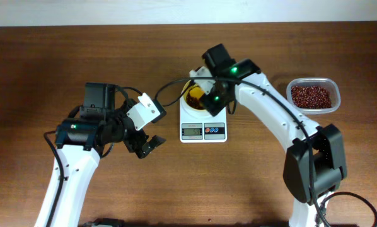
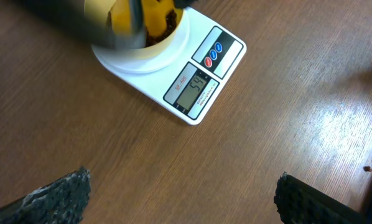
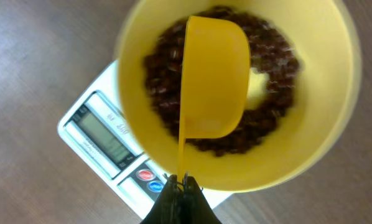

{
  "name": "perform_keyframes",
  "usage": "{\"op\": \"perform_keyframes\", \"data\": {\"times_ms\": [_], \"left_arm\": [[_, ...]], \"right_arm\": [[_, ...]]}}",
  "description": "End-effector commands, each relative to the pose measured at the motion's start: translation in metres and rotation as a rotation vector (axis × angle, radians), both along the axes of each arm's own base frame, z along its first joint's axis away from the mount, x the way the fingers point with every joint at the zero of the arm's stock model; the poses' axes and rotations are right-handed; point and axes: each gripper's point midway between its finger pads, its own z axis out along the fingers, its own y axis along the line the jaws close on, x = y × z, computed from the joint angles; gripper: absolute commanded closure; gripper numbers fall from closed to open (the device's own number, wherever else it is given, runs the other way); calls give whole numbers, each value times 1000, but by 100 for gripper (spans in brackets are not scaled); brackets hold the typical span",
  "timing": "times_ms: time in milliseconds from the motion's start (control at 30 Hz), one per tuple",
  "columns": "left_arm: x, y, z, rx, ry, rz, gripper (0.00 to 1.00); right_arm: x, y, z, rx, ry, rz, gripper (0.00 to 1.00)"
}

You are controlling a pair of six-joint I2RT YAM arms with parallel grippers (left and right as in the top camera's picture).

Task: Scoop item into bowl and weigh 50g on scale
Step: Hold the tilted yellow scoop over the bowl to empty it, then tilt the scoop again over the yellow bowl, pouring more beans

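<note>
The pale yellow bowl (image 3: 310, 143) stands on the white scale (image 1: 203, 129) and holds dark red-brown beans (image 3: 167, 68). My right gripper (image 3: 181, 186) is shut on the thin handle of the orange-yellow scoop (image 3: 214, 81), which is tipped on its side over the bowl. In the overhead view the right gripper (image 1: 212, 94) hangs over the bowl (image 1: 188, 94). My left gripper (image 1: 147, 146) is open and empty above bare table left of the scale; its wrist view shows the scale (image 2: 198, 68) with a lit display.
A clear plastic tub (image 1: 313, 96) of beans stands at the far right of the wooden table (image 1: 251, 183). A stray bean (image 2: 367, 168) lies on the wood right of the scale.
</note>
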Motion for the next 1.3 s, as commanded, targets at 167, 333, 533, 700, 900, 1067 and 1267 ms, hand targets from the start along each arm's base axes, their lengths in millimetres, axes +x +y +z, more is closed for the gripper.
{"op": "perform_keyframes", "data": {"times_ms": [167,333,533,700,900,1067,1267], "left_arm": [[0,1,-1,2,-3,-6,1],[0,1,-1,2,-3,-6,1],[0,1,-1,2,-3,-6,1],[0,1,-1,2,-3,-6,1],[0,1,-1,2,-3,-6,1],[0,1,-1,2,-3,-6,1],[0,1,-1,2,-3,-6,1]], "right_arm": [[-14,18,15,237,142,10,96],[6,-11,31,423,230,-136,96],[8,-20,46,539,282,-170,96],[5,-21,46,534,295,-175,96],[9,-21,46,533,274,-172,96],[9,-21,47,541,277,-173,96],[11,-21,47,539,264,-169,96]]}}
